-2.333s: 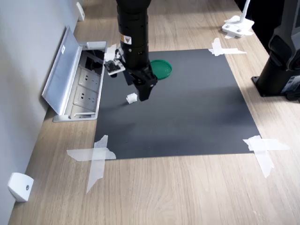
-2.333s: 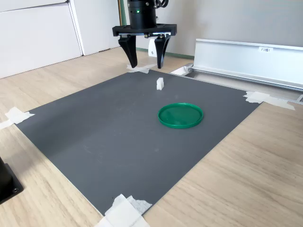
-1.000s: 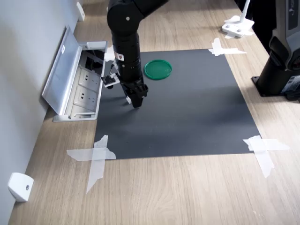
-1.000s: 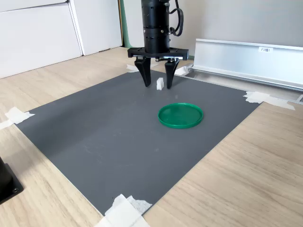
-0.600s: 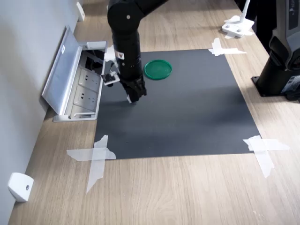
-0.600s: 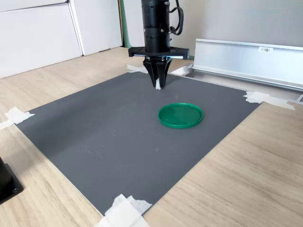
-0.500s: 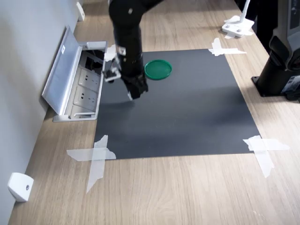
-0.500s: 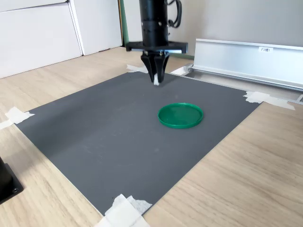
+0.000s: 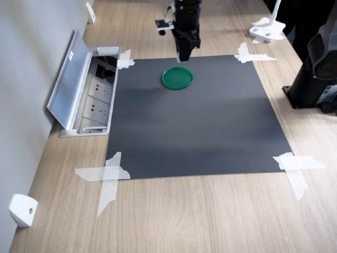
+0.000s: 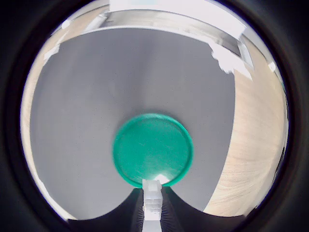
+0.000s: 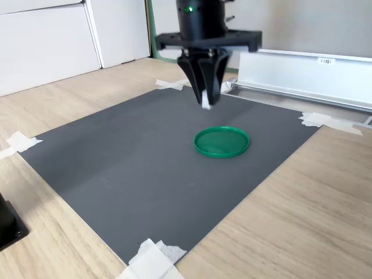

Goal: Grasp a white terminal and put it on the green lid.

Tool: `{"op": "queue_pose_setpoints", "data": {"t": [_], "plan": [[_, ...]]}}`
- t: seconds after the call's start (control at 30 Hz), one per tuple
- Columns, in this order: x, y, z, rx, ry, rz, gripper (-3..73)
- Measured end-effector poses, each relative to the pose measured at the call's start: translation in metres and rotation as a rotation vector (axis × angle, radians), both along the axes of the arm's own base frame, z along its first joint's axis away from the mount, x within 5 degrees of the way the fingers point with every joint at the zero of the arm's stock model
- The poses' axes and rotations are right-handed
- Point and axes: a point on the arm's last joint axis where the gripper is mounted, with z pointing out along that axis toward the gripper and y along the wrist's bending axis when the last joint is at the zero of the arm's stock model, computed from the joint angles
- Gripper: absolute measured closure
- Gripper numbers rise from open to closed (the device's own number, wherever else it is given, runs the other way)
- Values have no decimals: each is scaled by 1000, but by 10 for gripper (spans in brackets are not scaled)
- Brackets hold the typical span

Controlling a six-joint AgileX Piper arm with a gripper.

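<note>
In the first exterior view, the gripper (image 9: 184, 54) is hanging above the mat (image 9: 210, 126), beside the lid (image 9: 177, 78). In the wrist view, its jaws are pinching the terminal (image 10: 152, 199) over the lid's rim. In the second exterior view, the lid is lying empty, open mat all around.

small white label on the aluminium cover (image 11: 308, 72), print too small to read
</note>
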Motion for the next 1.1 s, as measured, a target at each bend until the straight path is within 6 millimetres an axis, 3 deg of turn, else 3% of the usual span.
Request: {"op": "queue_pose_setpoints", "data": {"t": [0.37,0.8,0.93,1.1], "plan": [[12,-5,-45,65,9,6,613],[18,-7,-55,54,-7,31,591],[18,-8,-56,48,-2,46,482],[17,-8,-58,46,14,58,207]]}}
